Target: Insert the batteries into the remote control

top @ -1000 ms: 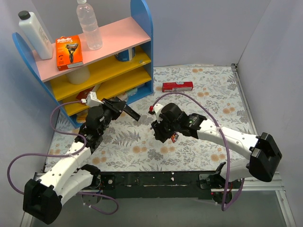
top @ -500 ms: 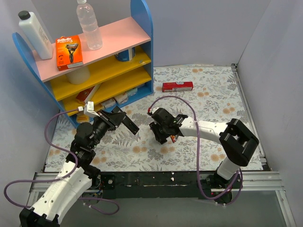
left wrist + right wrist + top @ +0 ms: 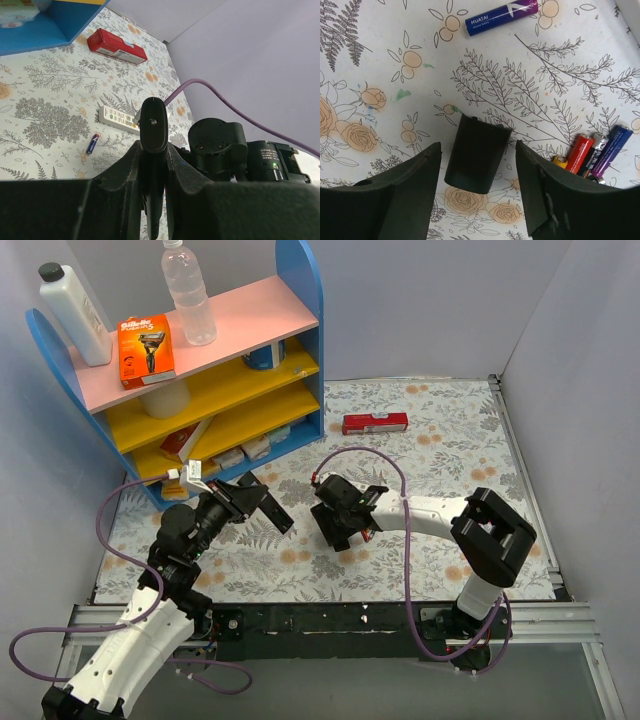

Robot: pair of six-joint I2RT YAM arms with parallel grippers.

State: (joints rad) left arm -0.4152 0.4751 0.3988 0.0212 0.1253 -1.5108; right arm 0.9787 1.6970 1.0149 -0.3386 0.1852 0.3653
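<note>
My left gripper (image 3: 262, 502) (image 3: 153, 147) is shut on a black remote control (image 3: 152, 122) (image 3: 276, 508), which it holds above the table with one end pointing away from the wrist. My right gripper (image 3: 337, 526) (image 3: 477, 150) hangs open, low over the cloth. A black battery cover (image 3: 477, 154) lies flat between its fingers, touching neither. Batteries lie loose on the cloth. One blue-purple cell (image 3: 501, 16) (image 3: 93, 143) lies alone. A red, a dark and a blue-purple cell (image 3: 594, 153) lie together just right of the right finger.
A white remote (image 3: 119, 117) lies on the flowered cloth beyond the held one. A red box (image 3: 375, 423) (image 3: 116, 46) sits at the back. A blue shelf unit (image 3: 300, 360) with bottles and boxes fills the back left. The right arm's wrist (image 3: 220, 145) is close beside my left gripper.
The right jaws have spread wider and the gripper has shifted slightly down and left, with its arm folding in. The left gripper with the black remote has shifted a little.
</note>
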